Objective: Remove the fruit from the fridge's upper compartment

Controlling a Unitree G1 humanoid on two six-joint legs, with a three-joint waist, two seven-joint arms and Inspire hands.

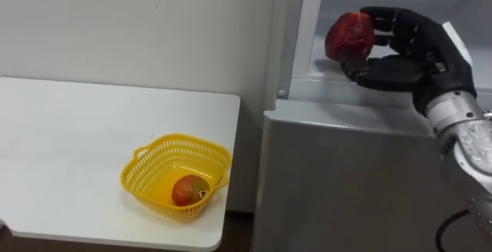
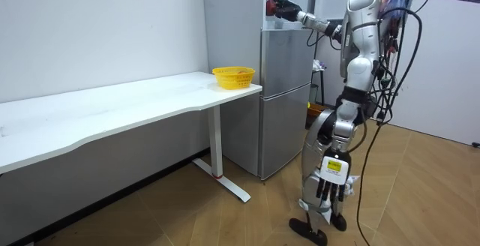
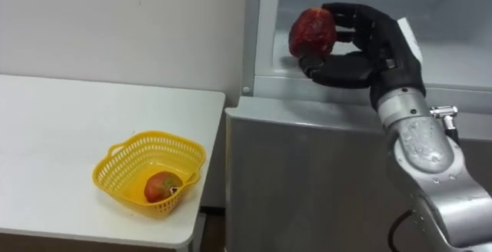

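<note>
**A:** One red fruit (image 1: 350,35) is in your right hand (image 1: 407,52), with fingers and thumb curled around it, at the open top of the fridge (image 1: 346,175). The left hand (image 2: 330,188) hangs relaxed by the leg.

**B:** How will it handle?

**A:** I think it is light and firm, but the skin may be slippery. Hold it around the middle and do not squeeze hard.

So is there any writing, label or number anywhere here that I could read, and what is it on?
No text can be read.
Yellow tag at the left hand, room view: too small to read.
Fridge, yellow basket, table, red fruit in the right hand: no print shows.
</note>
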